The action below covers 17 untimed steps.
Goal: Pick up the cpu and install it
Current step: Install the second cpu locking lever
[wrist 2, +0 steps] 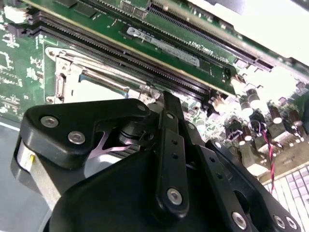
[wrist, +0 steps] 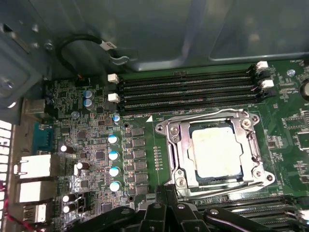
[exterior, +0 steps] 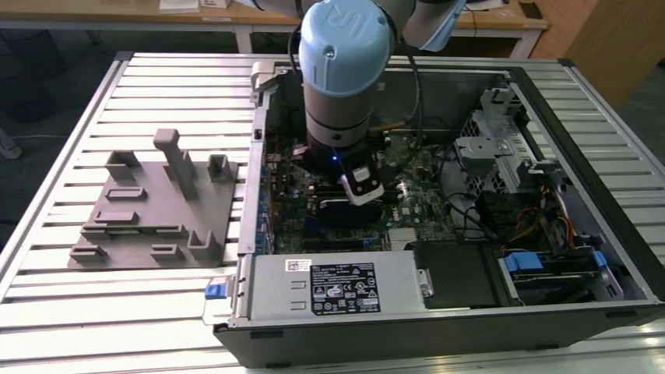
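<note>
Setting: an open desktop computer case [exterior: 437, 312] is being shown lying on its side on a slatted metal table [exterior: 62, 312], with the motherboard [wrist: 96, 159] facing up.
Arm: the robot arm [exterior: 341, 70] is being held upright over the middle of the case, its wrist lowered close to the board.
Gripper: the gripper [wrist 2: 159, 145] is seen in the second wrist view as black linkages just above the board; its fingers are closed, and nothing is seen held in it.
Cpu: the cpu [wrist: 216, 150] is being shown in the first wrist view lying flat inside the socket frame [wrist: 174, 145], its pale top facing up.
Socket: the metal frame is seated around the chip; it appears clamped down, though this is hard to judge.
Memory slots: empty black memory slots [wrist: 188, 89] are lying just beside the socket.
Fixture: a grey plastic fixture [exterior: 156, 206] with upright blocks is resting on the table at the exterior view's left, well apart from the arm.
</note>
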Each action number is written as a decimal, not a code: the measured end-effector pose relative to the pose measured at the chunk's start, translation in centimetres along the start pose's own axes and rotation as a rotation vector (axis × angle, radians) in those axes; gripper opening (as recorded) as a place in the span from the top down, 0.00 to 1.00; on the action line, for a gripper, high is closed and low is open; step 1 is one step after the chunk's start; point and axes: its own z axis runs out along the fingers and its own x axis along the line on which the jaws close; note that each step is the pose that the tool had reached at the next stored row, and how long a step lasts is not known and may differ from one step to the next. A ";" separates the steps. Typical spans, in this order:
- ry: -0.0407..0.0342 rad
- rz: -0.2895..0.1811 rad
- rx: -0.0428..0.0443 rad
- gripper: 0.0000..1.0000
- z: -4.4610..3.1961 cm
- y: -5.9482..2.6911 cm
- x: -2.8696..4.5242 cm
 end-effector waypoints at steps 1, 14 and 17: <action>0.0000 0.000 0.0000 0.89 -0.20 0.06 0.00; -0.0001 0.000 0.0007 0.89 -1.75 0.60 0.01; -0.0021 0.007 0.0018 0.89 -1.69 0.80 -0.26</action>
